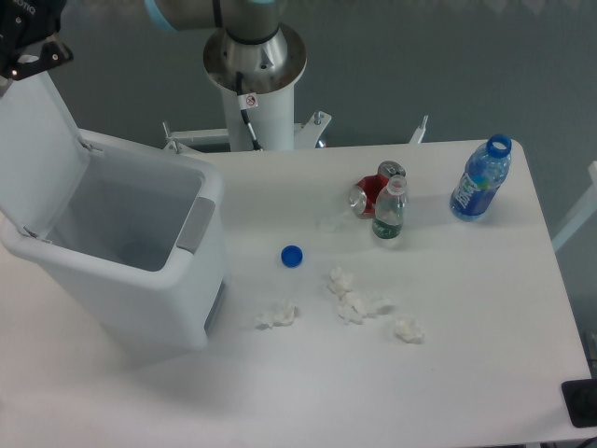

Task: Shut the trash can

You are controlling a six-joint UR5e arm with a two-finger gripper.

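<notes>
The bin (121, 271) stands open at the table's (485, 373) nine o'clock side, its lid (37, 149) tilted up and back toward eleven o'clock, its grey front panel (194, 224) facing three o'clock. My claw (28, 47) sits at the frame's top left corner, right at the lid's upper edge; it is cut off by the frame, so I cannot tell how wide it stands or whether it touches the lid. At three o'clock from the bin, a blue cap (292, 256) lies alone on the table. Crumpled tissues (350, 308) are scattered at five o'clock from the cap. At the cap's two o'clock, a small green-label bottle (389, 213) stands upright, touching or just beside a red can (370, 192) lying on its side. A capped blue bottle (481, 179) stands farther out near the table's two o'clock corner. My arm's base (254, 65) rises at twelve o'clock, behind the table.
</notes>
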